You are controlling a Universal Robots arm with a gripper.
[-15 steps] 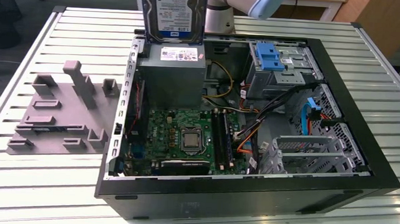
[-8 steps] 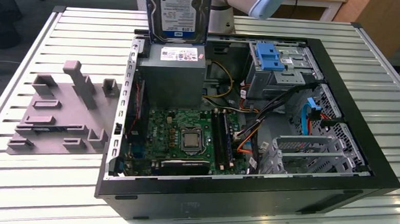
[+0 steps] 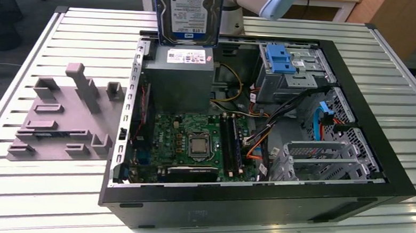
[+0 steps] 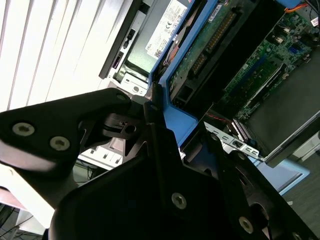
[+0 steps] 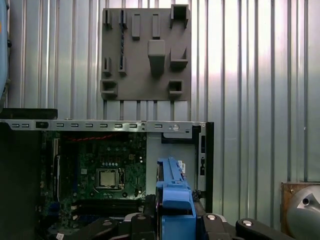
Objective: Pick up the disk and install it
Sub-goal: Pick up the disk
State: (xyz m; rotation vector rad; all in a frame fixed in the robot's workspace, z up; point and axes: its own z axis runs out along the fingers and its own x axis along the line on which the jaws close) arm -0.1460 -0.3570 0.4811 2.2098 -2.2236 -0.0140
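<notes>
Exterior view, disk (image 3: 189,19) (blue-and-white label (image 3: 189,0)) upright over computer case (image 3: 261,196), gripper (image 5: 175,220) clamped on it

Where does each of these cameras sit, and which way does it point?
Exterior view: off the arm, high, looking down into the open computer case; arm shows, disk raised.
First wrist view: on the arm, looking down past the gripper at motherboard and grey fixture board.
Second wrist view: on the arm, looking along the gripper clamping the blue-framed disk.
Shared: all show disk and case.
</notes>
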